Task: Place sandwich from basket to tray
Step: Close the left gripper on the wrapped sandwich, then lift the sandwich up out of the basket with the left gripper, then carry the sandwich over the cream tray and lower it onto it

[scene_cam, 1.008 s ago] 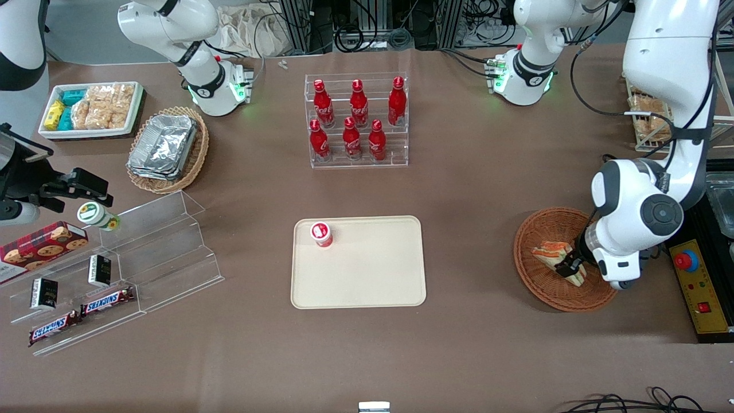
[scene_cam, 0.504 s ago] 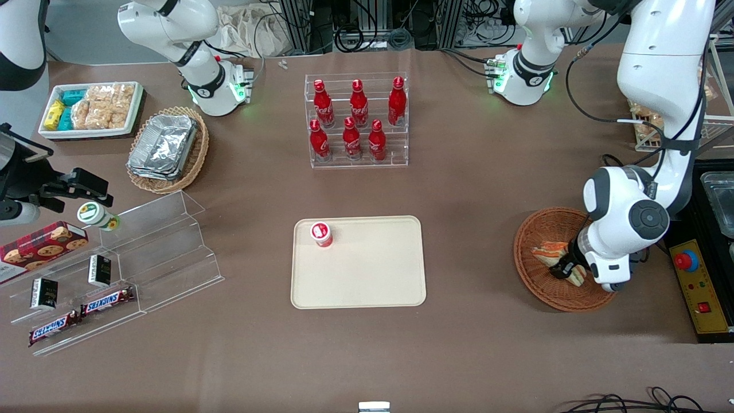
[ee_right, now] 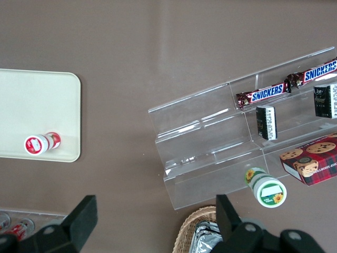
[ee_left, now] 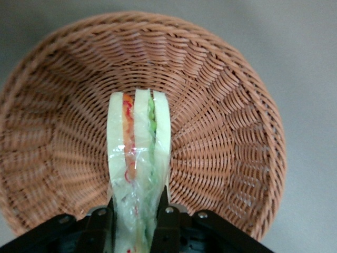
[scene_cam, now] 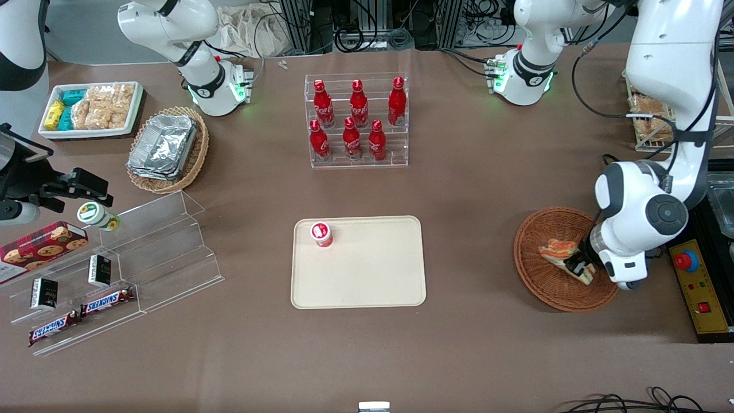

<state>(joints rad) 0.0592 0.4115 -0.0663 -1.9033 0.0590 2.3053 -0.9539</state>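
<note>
Left arm: white, jointed, reaching down from the upper right of the front view, elbow bent, wrist low at right of centre. End effector [scene_cam: 580,265]: black, two fingers [ee_left: 101,227] pressed against both faces of the sandwich [scene_cam: 559,251], holding it around its middle.

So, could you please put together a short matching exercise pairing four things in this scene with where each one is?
Things:
1. sandwich
2. small red-capped bottle
3. Snickers bars
4. gripper

Places:
A. on the clear stepped stand
B. over the basket, shut on the food
C. between the fingers, above the wicker
D. standing on the tray

Pairs: 1-C, 2-D, 3-A, 4-B
</note>
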